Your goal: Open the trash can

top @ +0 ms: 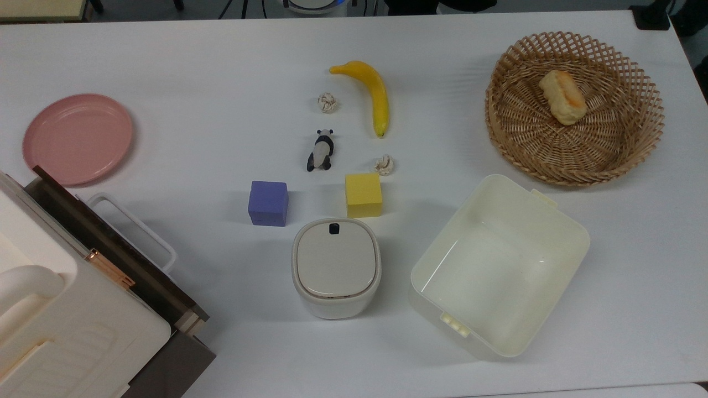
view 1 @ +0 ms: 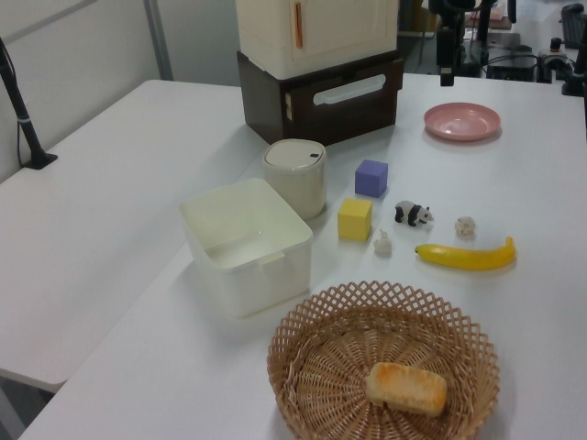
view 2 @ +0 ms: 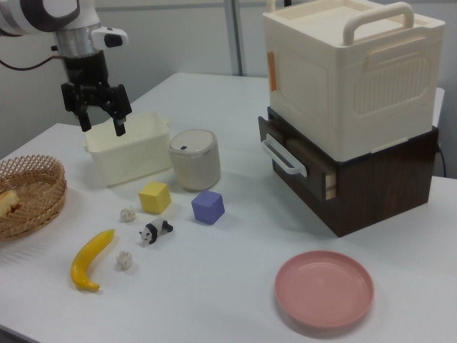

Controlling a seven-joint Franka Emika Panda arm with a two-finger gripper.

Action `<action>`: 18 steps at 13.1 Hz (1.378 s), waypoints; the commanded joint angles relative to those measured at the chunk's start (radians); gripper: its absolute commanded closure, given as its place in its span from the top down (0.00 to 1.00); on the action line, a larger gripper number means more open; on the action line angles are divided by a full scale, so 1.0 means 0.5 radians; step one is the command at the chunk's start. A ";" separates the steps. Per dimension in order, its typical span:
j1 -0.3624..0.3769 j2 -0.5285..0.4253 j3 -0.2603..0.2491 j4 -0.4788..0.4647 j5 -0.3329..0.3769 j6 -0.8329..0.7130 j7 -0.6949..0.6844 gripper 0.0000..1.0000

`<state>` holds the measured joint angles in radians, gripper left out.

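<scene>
Right view: gripper hangs high, fingers spread wide, empty. Trash can lid shut. Risk: descent misses small black button, shoves can into yellow cube.

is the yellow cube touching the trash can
Apart. The left view shows a strip of bare white table between the yellow cube and the trash can, near its black button.
</scene>
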<state>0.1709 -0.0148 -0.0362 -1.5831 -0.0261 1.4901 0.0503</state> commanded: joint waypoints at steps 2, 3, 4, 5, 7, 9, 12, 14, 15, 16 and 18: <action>0.005 0.002 -0.014 0.015 0.009 -0.004 0.016 1.00; 0.008 0.002 -0.014 0.006 0.009 0.026 0.019 1.00; 0.005 0.005 -0.014 0.006 0.009 0.045 0.022 1.00; 0.002 0.026 -0.014 0.009 0.009 0.084 0.022 1.00; -0.004 0.042 -0.017 0.015 0.000 0.137 0.025 1.00; -0.007 0.042 -0.020 0.015 -0.003 0.174 0.025 1.00; -0.014 0.042 -0.026 0.012 -0.003 0.174 0.019 0.89; -0.014 0.039 -0.029 0.012 -0.003 0.174 0.004 0.49; -0.014 0.039 -0.029 0.012 -0.003 0.174 -0.002 0.32; -0.014 0.039 -0.029 0.012 -0.003 0.174 -0.003 0.09; -0.014 0.039 -0.032 0.009 -0.003 0.171 -0.006 0.00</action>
<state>0.1593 0.0045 -0.0428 -1.5823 -0.0263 1.5632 0.0513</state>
